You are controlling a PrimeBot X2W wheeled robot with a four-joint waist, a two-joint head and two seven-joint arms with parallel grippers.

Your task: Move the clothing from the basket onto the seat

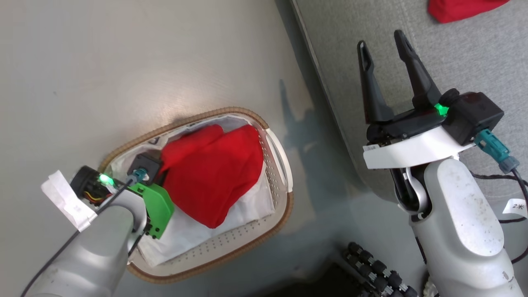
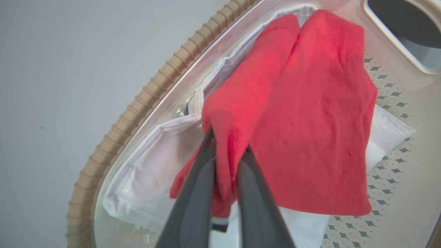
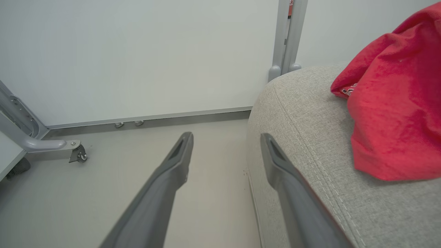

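**Right gripper** (image 1: pixel 381 41): two long, tapered black fingers (image 1: pixel 416 74) with slotted tips on a black base. Directly behind the base, a flat white bracket (image 1: pixel 408 150) bears a small printed label. Beside the finger roots, a black camera housing (image 1: pixel 474 113) carries a green lamp (image 1: pixel 441 109). A teal connector (image 1: pixel 493 148) with a dark cable exits the housing. The right forearm (image 1: pixel 462 214) is pale grey, rounded and speckled.

**Left gripper** (image 2: pixel 228 144): two dark grey fingers (image 2: pixel 193 196). Behind it are:
- a green plastic bracket (image 1: pixel 154 206)
- a small black housing (image 1: pixel 144 163) with a teal plug (image 1: pixel 140 175)
- a lit green indicator (image 1: pixel 105 179)
- white tape tags (image 1: pixel 66 198)
- a thin black cable (image 1: pixel 62 251)
- the grey left forearm (image 1: pixel 95 255)
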